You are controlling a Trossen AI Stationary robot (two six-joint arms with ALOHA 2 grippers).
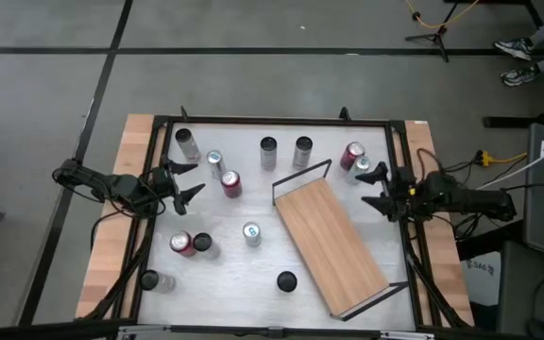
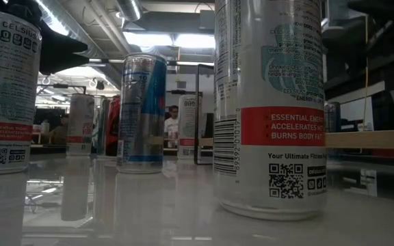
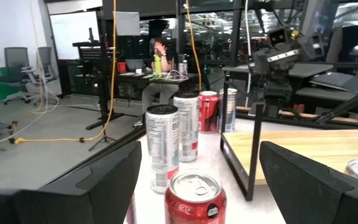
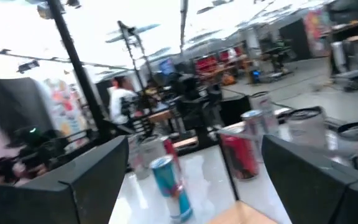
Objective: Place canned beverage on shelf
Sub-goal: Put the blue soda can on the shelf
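Two dark arms sit at opp. table edges. Long light-wood shelf board w/ black wire end rails (image 1: 332, 246) lies flat on the white tabletop (image 1: 244, 274), right of centre, long axis diagonal: one rail end nr table middle, other toward the front-right corner. Board top bare. Left gripper (image 1: 189, 182), jaws spread, points at red can (image 1: 230, 184) just beside it. Right gripper (image 1: 376, 189), jaws spread, nr red can (image 1: 351, 156) and silver can (image 1: 363, 168). Two cans betw. board and front-left cans.

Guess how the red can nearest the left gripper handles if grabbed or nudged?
The red can stands upright, tall and narrow, so a high nudge would likely tip it. Round walls: once down, it probably rolls. Smooth metal may slip in the open left gripper.
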